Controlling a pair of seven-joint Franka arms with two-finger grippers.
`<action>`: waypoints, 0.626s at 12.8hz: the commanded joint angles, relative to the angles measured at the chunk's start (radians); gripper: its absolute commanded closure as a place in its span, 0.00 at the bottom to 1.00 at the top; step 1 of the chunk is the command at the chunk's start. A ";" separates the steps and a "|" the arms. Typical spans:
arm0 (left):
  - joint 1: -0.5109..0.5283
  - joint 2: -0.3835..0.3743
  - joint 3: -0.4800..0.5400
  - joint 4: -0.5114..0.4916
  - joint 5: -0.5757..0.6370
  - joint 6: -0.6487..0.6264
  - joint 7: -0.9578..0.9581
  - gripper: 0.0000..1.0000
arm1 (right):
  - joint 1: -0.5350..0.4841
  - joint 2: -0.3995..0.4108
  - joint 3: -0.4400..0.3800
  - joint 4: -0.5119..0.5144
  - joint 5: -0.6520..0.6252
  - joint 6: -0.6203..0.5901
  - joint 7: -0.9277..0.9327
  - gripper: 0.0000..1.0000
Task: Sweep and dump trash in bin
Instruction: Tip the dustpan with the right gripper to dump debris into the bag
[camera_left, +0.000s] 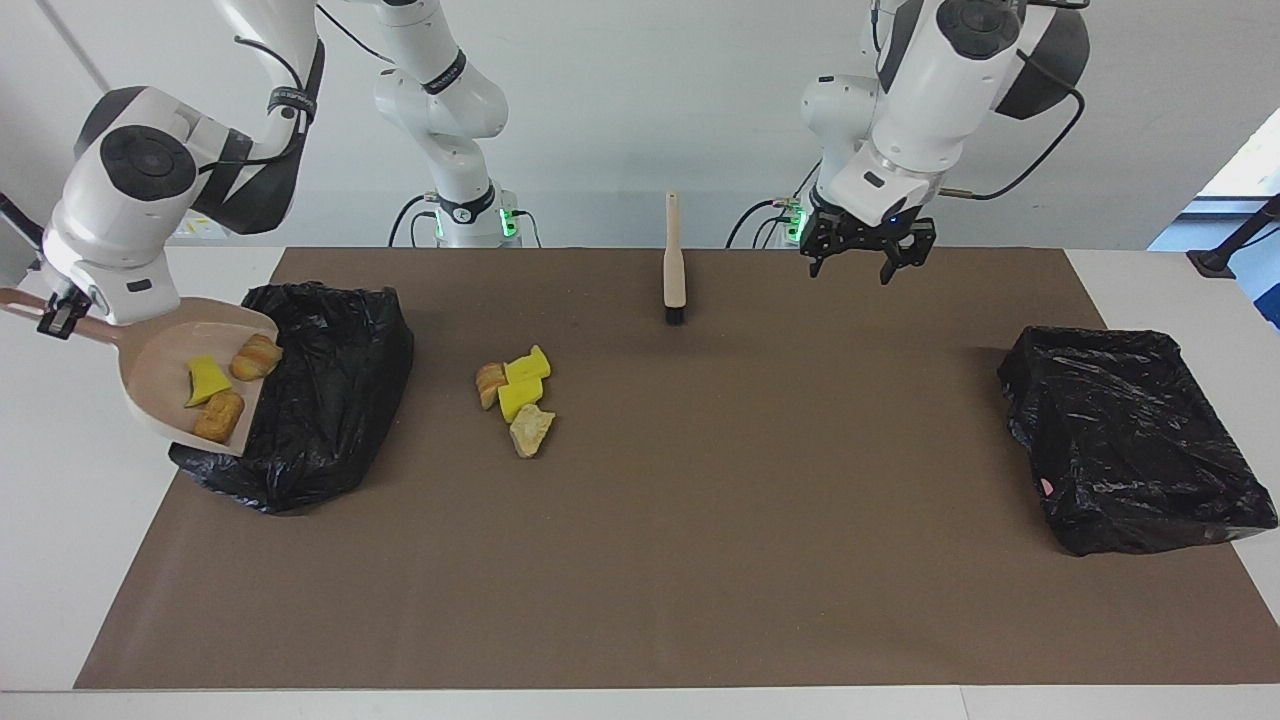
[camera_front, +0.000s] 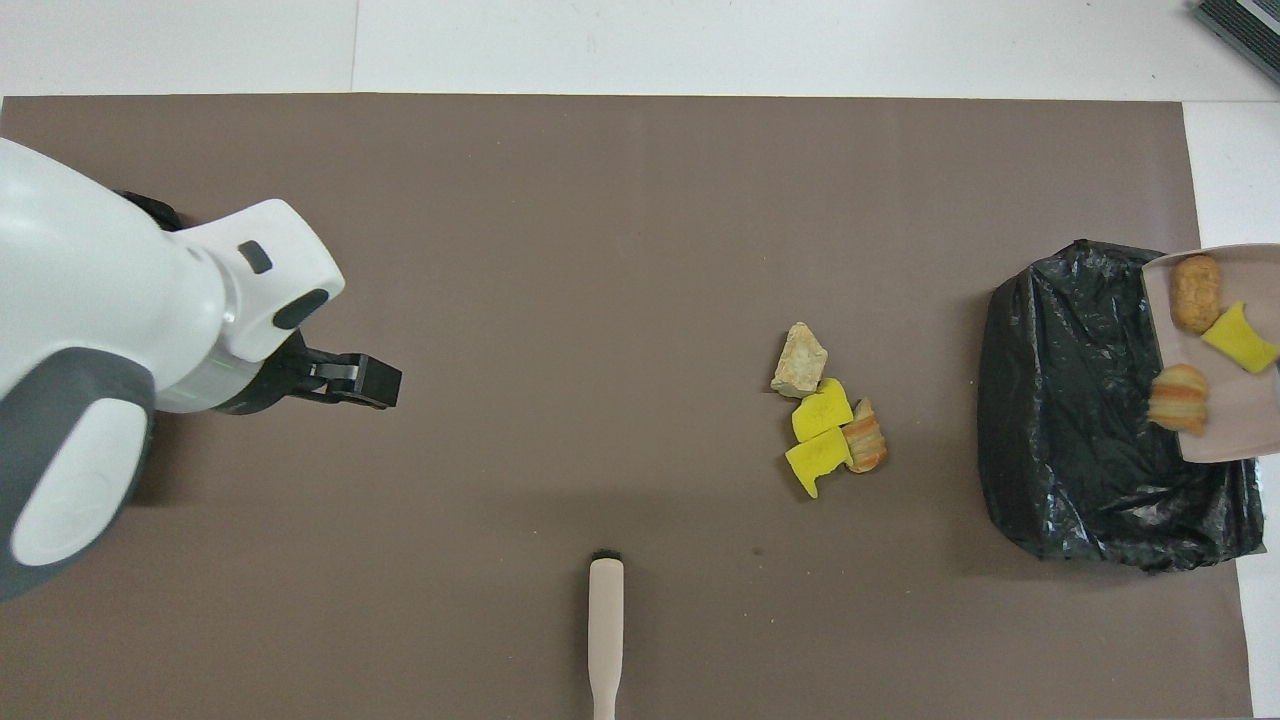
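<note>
3 pieces on pan: you see 1 yellow sponge piece (camera_left: 206, 381) and 2 bread-like lumps (camera_left: 238, 387) riding on the dustpan (camera_left: 165, 378), crowded toward its lip.
Right gripper: your right gripper (camera_left: 55, 313) is clenched on the dustpan handle, at the right arm's end of the table.
Key relation: the pan's long axis runs from the handle at your gripper down toward the black-bagged bin (camera_left: 320, 385); the open lip hangs over the bin's edge, so the load lies on the bin side of the hand and lower than it.
Tilt: you have the pan slanted lip-down, though the 3 pieces sit on it and none has dropped in yet.
Next move, as I judge it: raise the handle more so the pieces slide off the lip into the bag; keep the lip over the opening, not over the mat.
4 pieces left: the remaining pile (camera_left: 518, 391), 2 sponge pieces and 2 bread lumps touching, lies on the brown mat (camera_left: 700, 560) between this bin and the brush (camera_left: 675, 262).
Left gripper: your left gripper (camera_left: 866, 250) hangs open and empty over the mat, beside the brush, which stands alone.
Second bin: another bagged bin (camera_left: 1130, 440) sits at the left arm's end, well apart from the trash.
</note>
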 joint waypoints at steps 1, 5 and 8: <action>0.040 0.015 0.054 0.098 0.020 -0.085 0.044 0.00 | 0.024 -0.020 0.003 -0.018 -0.074 -0.015 0.031 1.00; 0.099 0.021 0.050 0.149 0.031 -0.125 0.106 0.00 | 0.080 -0.033 0.005 -0.030 -0.134 -0.094 0.065 1.00; 0.102 0.029 0.040 0.172 0.048 -0.159 0.150 0.00 | 0.117 -0.075 0.005 -0.085 -0.190 -0.108 0.114 1.00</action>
